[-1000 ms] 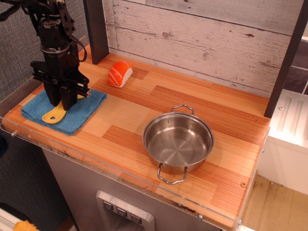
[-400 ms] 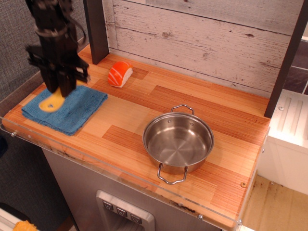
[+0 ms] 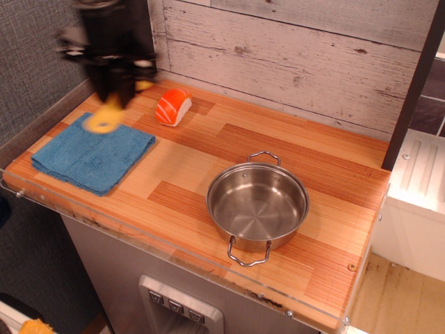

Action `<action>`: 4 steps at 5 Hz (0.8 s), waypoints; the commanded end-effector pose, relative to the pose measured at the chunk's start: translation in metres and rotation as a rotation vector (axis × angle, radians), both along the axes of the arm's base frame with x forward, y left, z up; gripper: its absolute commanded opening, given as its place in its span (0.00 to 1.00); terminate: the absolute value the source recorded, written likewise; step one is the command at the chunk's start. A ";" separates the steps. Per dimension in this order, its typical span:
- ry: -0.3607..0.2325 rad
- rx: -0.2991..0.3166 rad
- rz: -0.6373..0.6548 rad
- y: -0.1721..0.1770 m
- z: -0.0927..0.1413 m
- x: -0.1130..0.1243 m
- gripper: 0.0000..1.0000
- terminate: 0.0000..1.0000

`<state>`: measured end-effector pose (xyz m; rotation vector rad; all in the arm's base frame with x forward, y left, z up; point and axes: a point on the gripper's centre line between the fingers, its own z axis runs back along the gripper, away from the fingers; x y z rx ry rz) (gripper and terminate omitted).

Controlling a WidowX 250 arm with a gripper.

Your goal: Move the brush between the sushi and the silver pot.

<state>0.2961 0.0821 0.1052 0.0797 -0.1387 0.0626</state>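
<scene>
The gripper [image 3: 117, 97] hung blurred over the far left of the counter [image 3: 208, 160], jaws pinching the brush [image 3: 106, 120], whose yellow handle end dangled clear above the far edge of the blue cloth [image 3: 90, 158]. The sushi [image 3: 172, 106] sat just right of the gripper, near the back wall [image 3: 292, 56]. The pot [image 3: 257, 205] stood well apart, at the near right, empty and upright, one loop handle facing near and one far.

Blurred gripper [image 3: 115, 94] and brush [image 3: 106, 120] (bristles hidden)
</scene>
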 end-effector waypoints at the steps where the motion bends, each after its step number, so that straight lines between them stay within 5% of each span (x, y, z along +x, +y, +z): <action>1: -0.068 -0.023 -0.073 -0.064 -0.008 0.042 0.00 0.00; 4: -0.039 -0.024 -0.097 -0.067 -0.056 0.070 0.00 0.00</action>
